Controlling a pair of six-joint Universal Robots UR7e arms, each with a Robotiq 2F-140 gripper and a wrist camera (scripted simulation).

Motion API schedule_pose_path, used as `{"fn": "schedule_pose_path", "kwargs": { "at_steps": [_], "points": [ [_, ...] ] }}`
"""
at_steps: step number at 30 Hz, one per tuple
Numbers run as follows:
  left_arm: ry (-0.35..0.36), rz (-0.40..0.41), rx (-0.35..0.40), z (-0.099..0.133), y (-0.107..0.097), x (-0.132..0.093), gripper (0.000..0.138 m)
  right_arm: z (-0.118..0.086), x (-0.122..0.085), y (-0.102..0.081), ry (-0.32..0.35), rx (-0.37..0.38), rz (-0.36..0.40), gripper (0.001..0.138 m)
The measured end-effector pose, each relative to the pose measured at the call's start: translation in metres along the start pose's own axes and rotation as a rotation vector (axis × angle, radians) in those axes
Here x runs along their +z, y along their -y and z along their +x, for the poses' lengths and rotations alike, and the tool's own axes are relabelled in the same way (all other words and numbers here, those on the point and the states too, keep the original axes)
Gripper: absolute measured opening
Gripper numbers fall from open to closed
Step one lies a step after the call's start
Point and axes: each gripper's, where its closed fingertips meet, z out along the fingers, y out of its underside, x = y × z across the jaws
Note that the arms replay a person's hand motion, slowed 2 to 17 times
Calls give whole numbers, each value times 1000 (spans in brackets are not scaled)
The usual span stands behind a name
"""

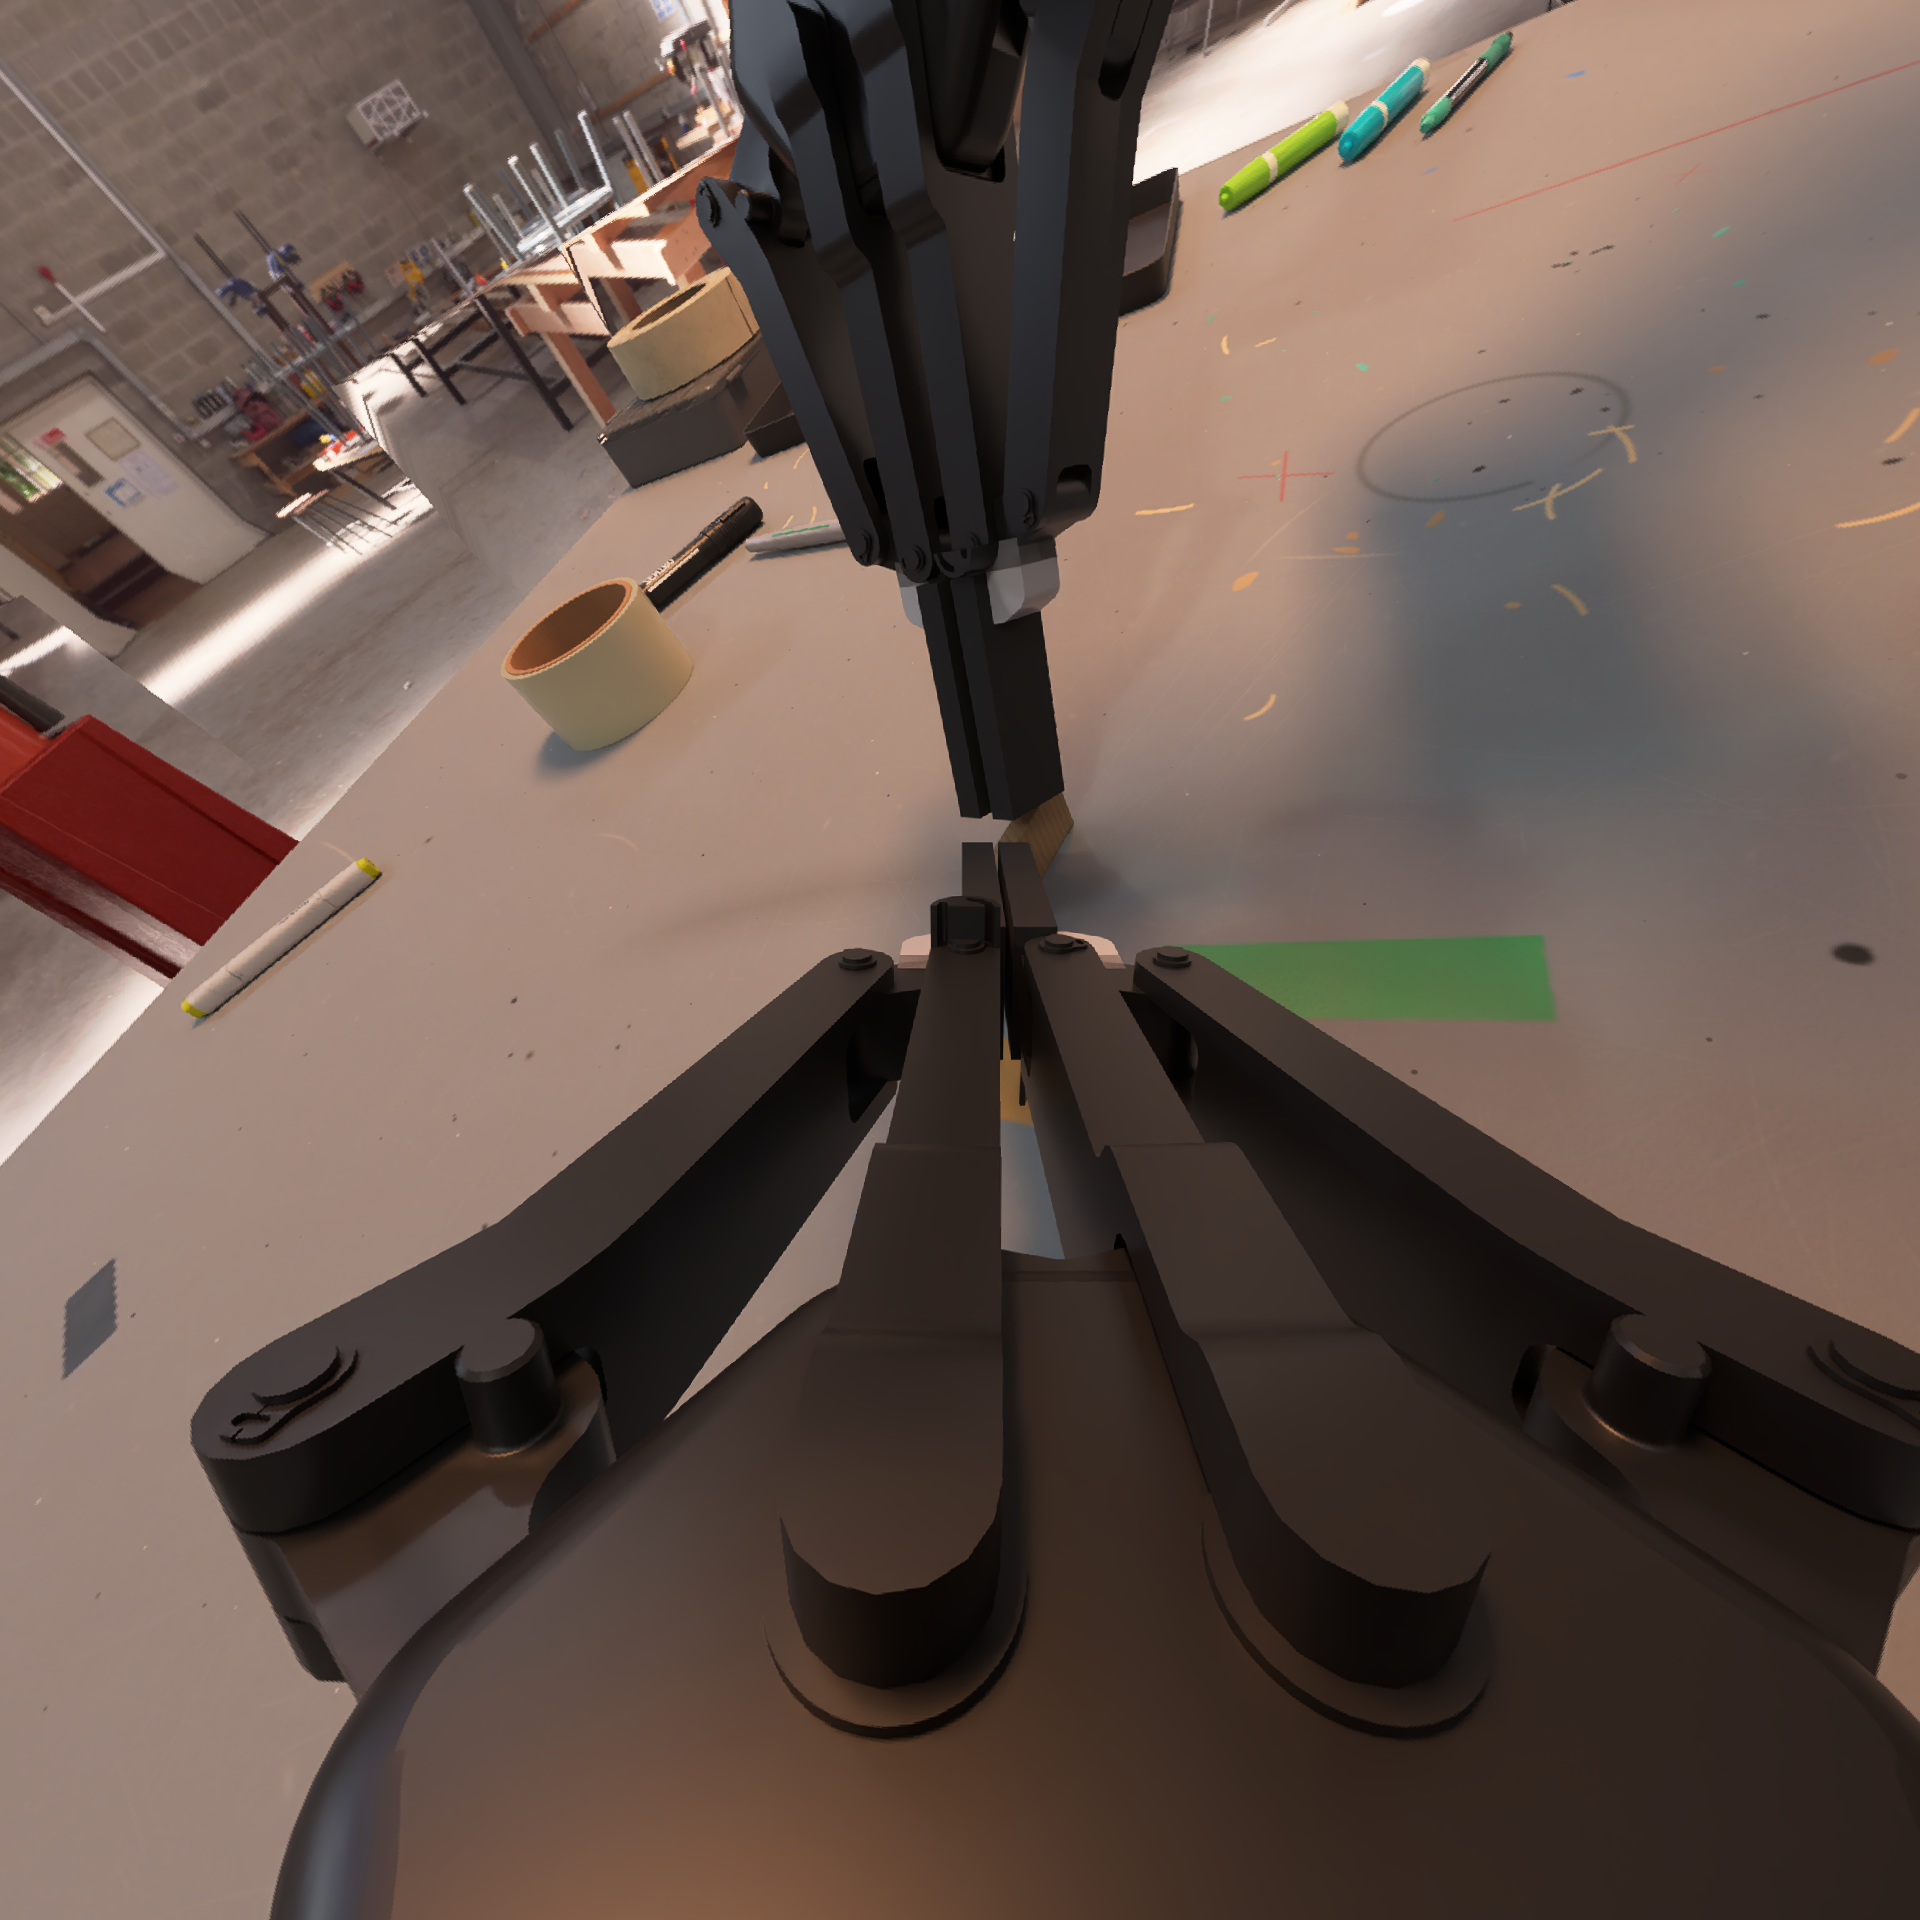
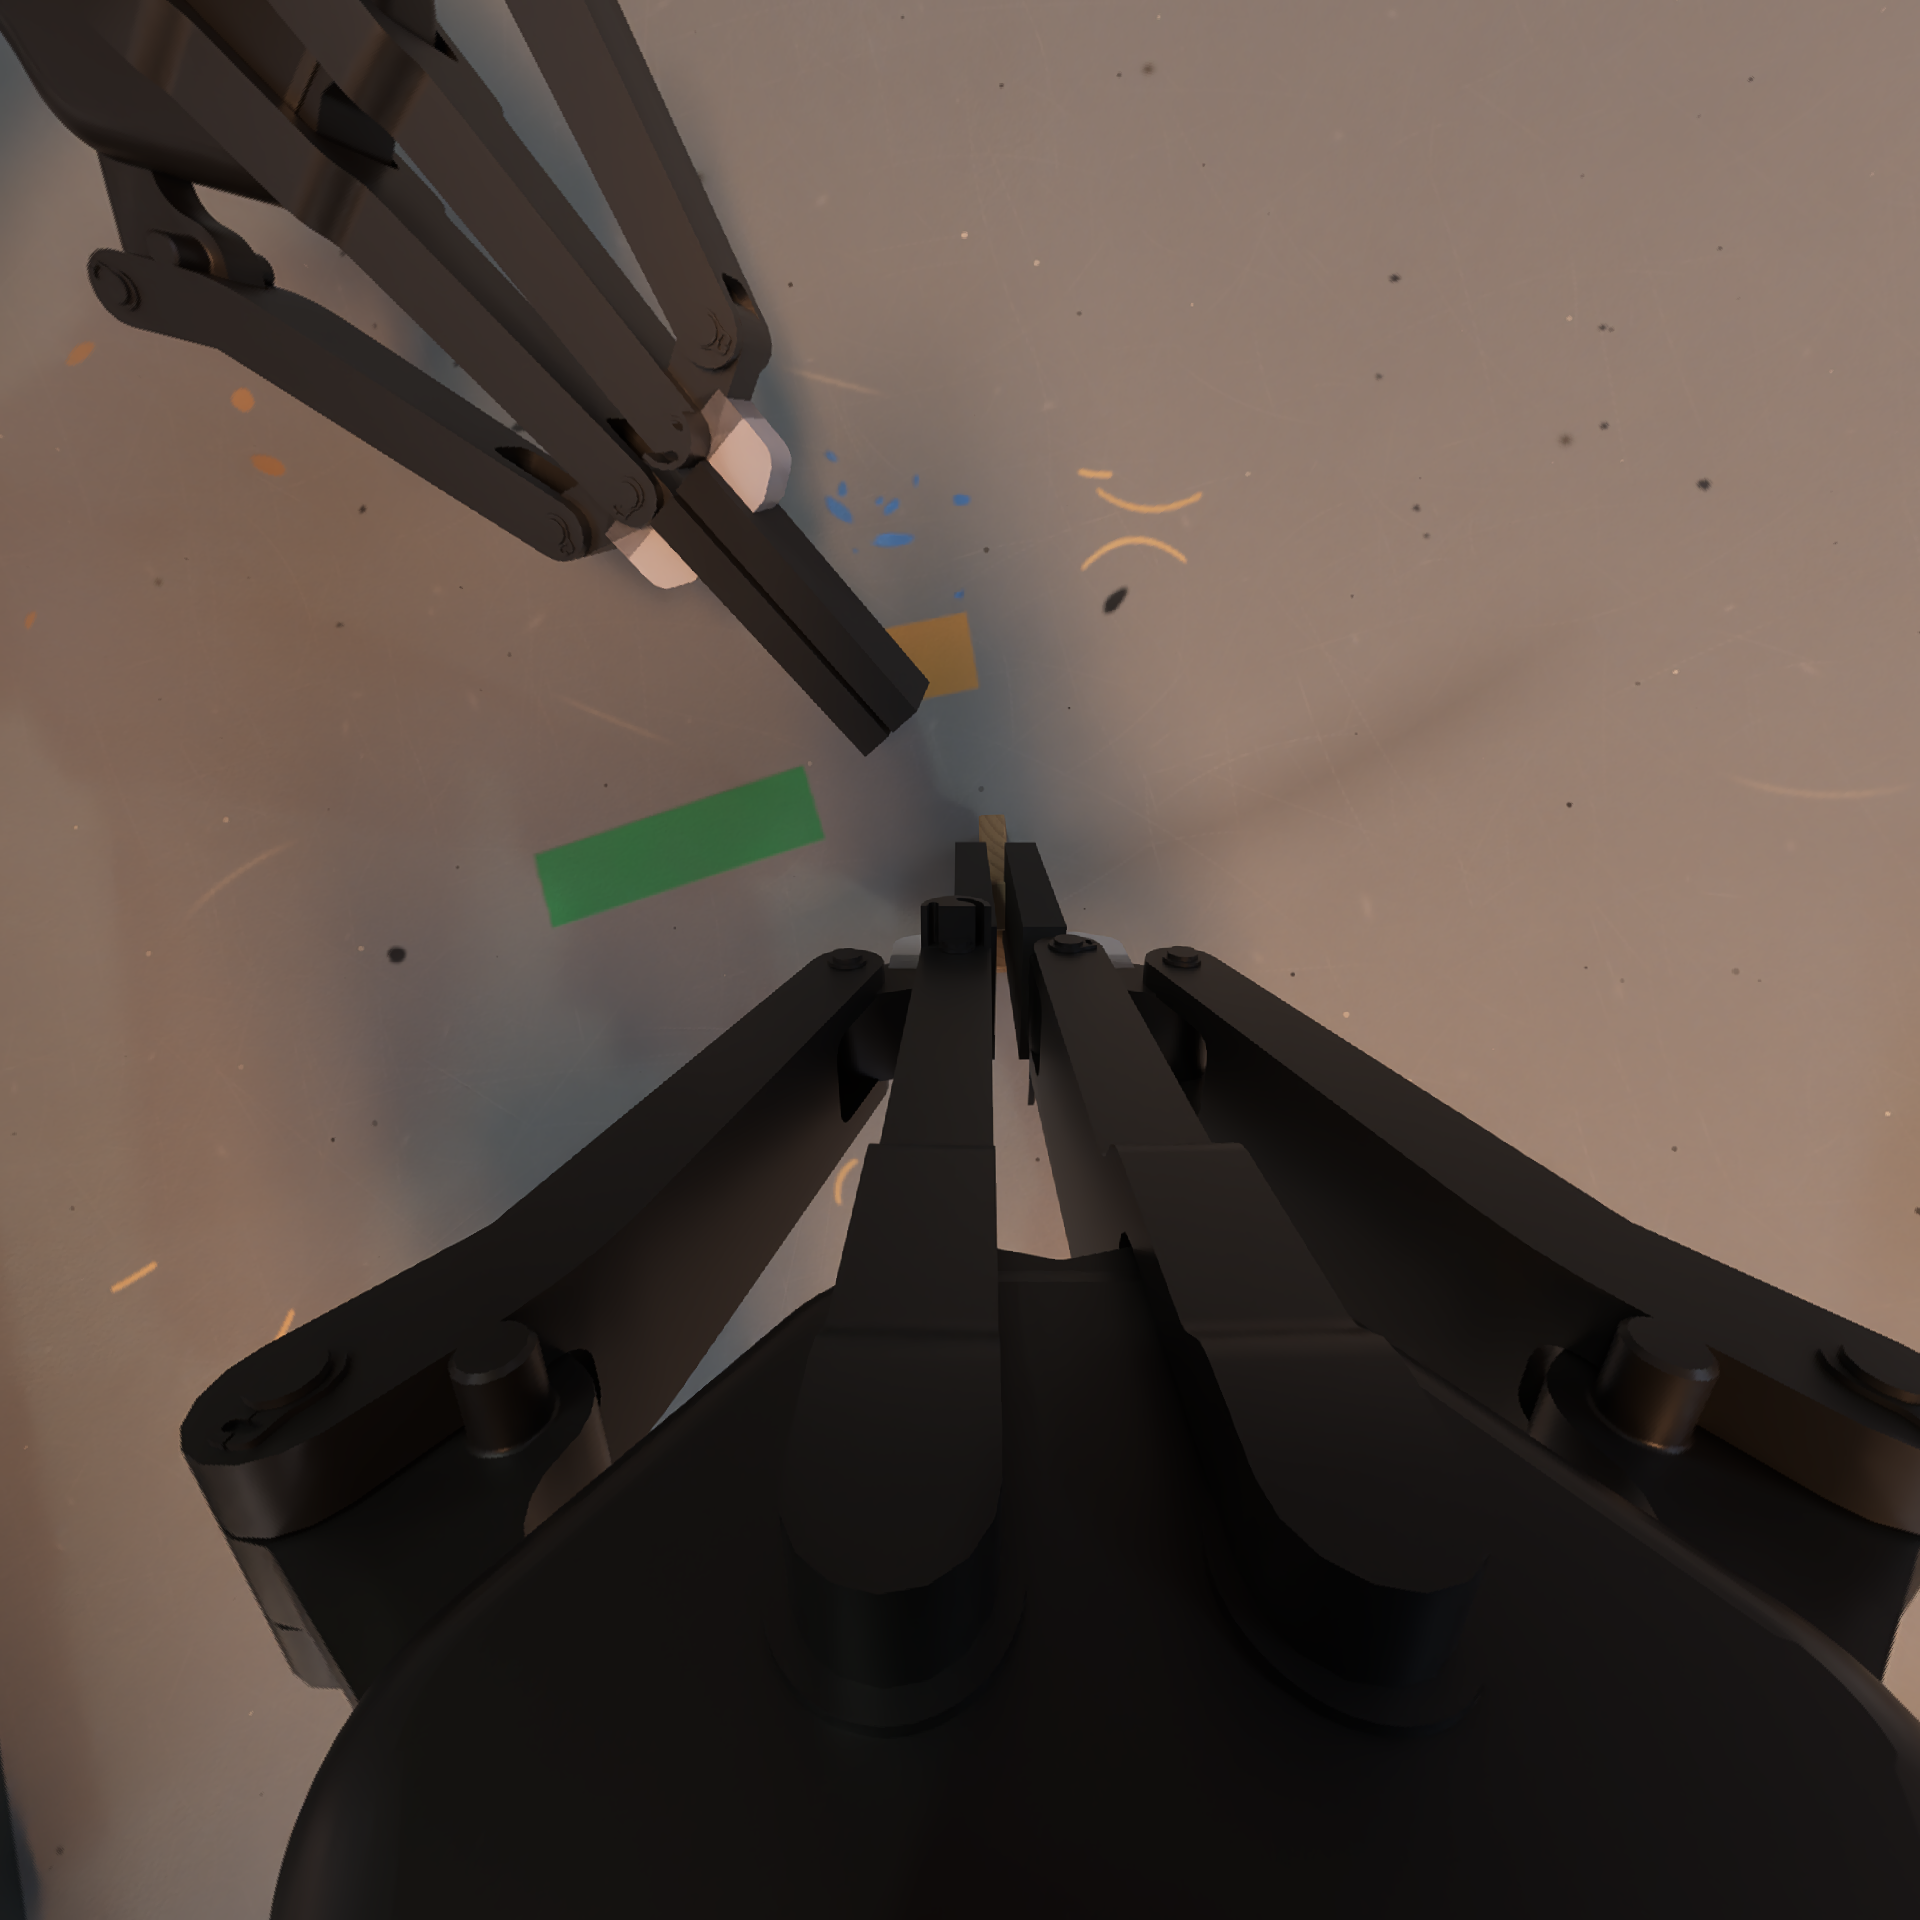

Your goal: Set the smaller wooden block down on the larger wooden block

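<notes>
My right gripper (image 2: 994, 850) is shut on a thin light wooden block (image 2: 992, 828), whose end sticks out past the fingertips, close above the table. In the left wrist view the right gripper (image 1: 1003, 810) comes down from above, with the block (image 1: 1042, 828) at its tips. My left gripper (image 1: 995, 852) is shut and looks empty, tip to tip with the right one. It also shows in the right wrist view (image 2: 891, 722). A flat orange-yellow square (image 2: 945, 655) lies by its tips; I cannot tell if it is a block or a mark.
A green patch (image 1: 1382, 977) lies flat on the table. To the left are a tape roll (image 1: 597, 665), a black marker (image 1: 701, 551) and a white marker (image 1: 281, 940) near the table's left edge. Green and teal markers (image 1: 1382, 109) lie far right. A second tape roll (image 1: 681, 343) sits on a dark box.
</notes>
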Motion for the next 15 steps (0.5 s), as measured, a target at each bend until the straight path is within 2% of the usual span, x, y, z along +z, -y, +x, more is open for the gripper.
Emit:
{"fn": "schedule_pose_path", "kwargs": {
  "at_steps": [15],
  "points": [
    [-1, -4, 7, 1, 0, 0, 1, 0, 1, 0, -18, -16, -65, 5]
  ]
}}
